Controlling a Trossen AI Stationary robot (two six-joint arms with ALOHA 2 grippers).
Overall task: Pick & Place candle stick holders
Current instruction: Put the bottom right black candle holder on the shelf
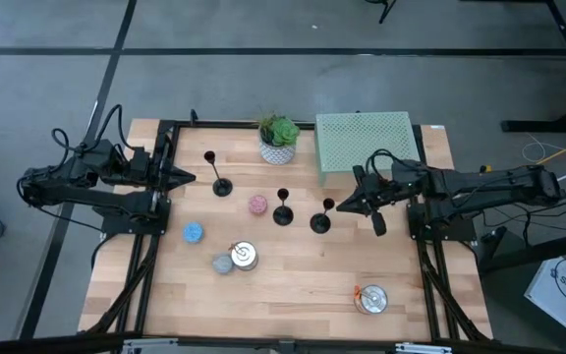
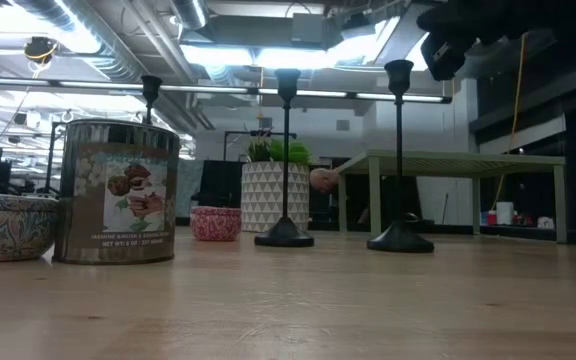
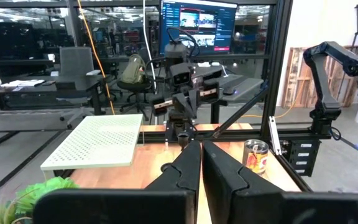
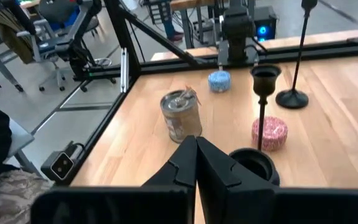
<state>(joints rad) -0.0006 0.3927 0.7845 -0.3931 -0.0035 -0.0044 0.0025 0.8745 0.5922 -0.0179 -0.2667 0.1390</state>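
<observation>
As seen from above, three black candle holders [image 1: 222,185] [image 1: 283,213] [image 1: 320,221] are counted, left, below and below-right of the potted plant [image 1: 279,139]. Judged rigid, top-heavy, easily tipped; the thin stem is best pinched. Three small candles and two tins are noted. Left gripper [image 1: 187,178] and right gripper [image 1: 342,208] are pressed together, empty.

Black candle stick holders [image 1: 283,209]; pink candle [image 1: 257,205]; blue candle [image 1: 193,233]; pale green perforated tray [image 1: 365,145]; planter [image 1: 277,151] apparently white, triangle-patterned.
</observation>
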